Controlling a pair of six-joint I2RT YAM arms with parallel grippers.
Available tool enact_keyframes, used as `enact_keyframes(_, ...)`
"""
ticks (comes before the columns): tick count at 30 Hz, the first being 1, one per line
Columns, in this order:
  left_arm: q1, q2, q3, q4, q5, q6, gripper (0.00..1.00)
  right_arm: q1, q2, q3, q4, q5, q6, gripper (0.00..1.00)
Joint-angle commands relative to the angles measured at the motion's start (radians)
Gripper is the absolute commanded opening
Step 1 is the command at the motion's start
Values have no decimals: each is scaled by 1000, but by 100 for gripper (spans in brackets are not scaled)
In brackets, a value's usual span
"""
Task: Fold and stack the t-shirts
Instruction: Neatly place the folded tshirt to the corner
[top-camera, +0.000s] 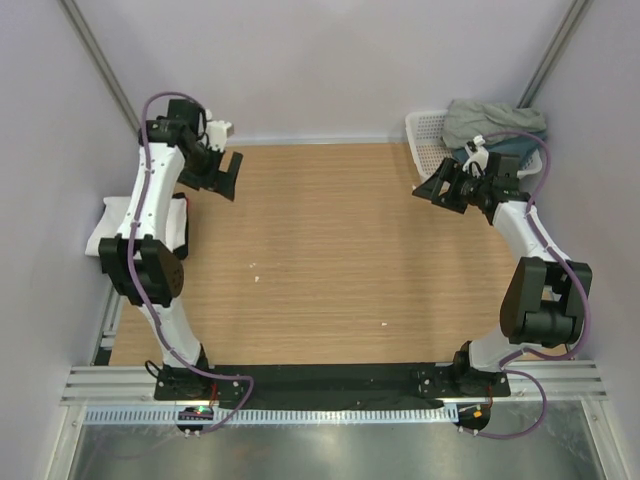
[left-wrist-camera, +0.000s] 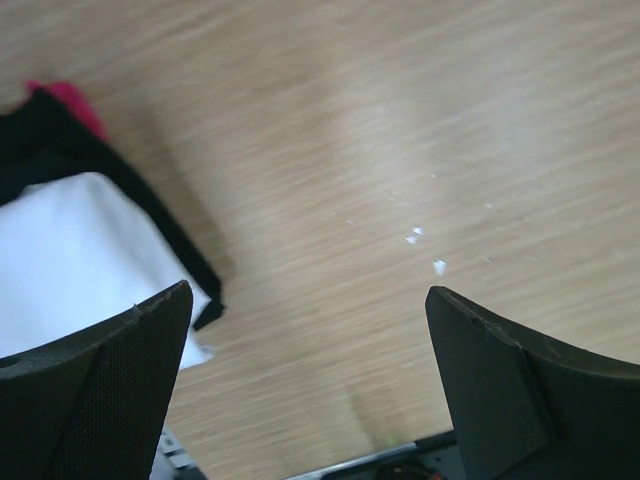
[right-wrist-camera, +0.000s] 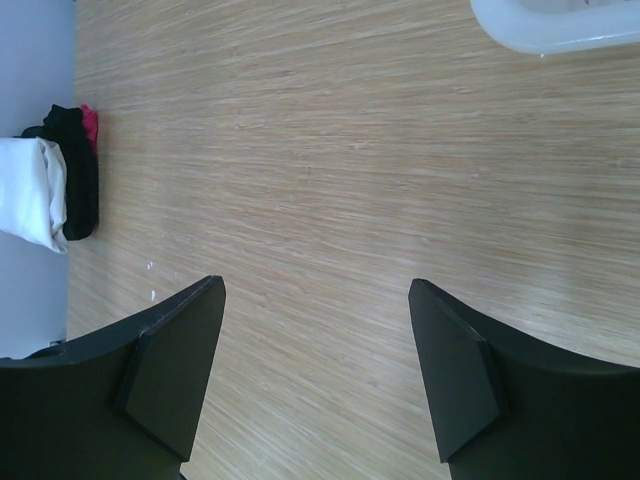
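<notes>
A folded white t-shirt (top-camera: 113, 226) lies on a folded black t-shirt (top-camera: 181, 224) at the table's left edge. Both show in the left wrist view, white (left-wrist-camera: 70, 255) and black (left-wrist-camera: 60, 140), and in the right wrist view, white (right-wrist-camera: 28, 190) and black (right-wrist-camera: 77, 185). A grey-green t-shirt (top-camera: 494, 119) and a teal one (top-camera: 512, 148) lie crumpled in the basket at the back right. My left gripper (top-camera: 224, 183) (left-wrist-camera: 308, 293) is open and empty above the table near the stack. My right gripper (top-camera: 441, 190) (right-wrist-camera: 315, 285) is open and empty above the table, beside the basket.
The white lattice basket (top-camera: 427, 131) (right-wrist-camera: 550, 35) stands at the back right corner. A bit of red cloth (left-wrist-camera: 72, 100) (right-wrist-camera: 91, 125) shows beneath the black shirt. Small white crumbs (top-camera: 256, 268) lie on the wooden table (top-camera: 330, 250). Walls close in on three sides.
</notes>
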Motion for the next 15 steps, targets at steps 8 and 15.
enact_keyframes(8, -230, 40, 75, 111, 19, -165, 100, -9, -9, 187, -160, 290, -157, 100)
enact_keyframes(15, -334, 106, 102, 117, 50, -196, 100, -9, 86, 422, -580, 646, -150, 100)
